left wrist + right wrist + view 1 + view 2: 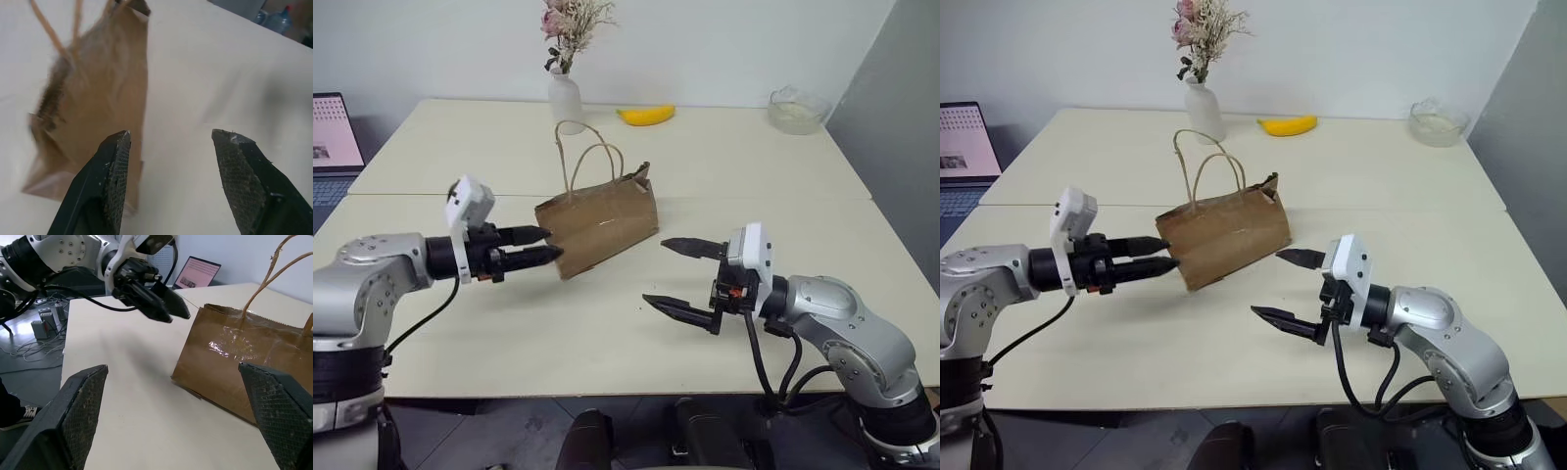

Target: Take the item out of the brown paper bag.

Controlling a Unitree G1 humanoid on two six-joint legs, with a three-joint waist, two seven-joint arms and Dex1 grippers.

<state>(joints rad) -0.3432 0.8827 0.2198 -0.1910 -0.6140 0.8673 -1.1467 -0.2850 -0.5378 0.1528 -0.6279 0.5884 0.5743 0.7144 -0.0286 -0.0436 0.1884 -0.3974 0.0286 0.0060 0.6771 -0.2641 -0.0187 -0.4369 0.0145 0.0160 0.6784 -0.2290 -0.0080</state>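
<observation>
The brown paper bag (602,220) stands upright on the cream table (509,323), its loop handles up and its mouth pinched nearly closed. The item is hidden. My left gripper (550,244) is open, level, and points at the bag's left end. In the right wrist view a small gap separates the left gripper (166,308) from the bag (230,357). Nothing lies between its fingers (115,161). My right gripper (656,270) is wide open and empty, just off the bag's right front corner and pointing toward it.
At the table's far edge stand a white vase (565,98) of dried flowers, a banana (646,116) and a glass bowl (798,108). A laptop (333,132) sits at the far left. A seam (754,197) crosses the table behind the bag.
</observation>
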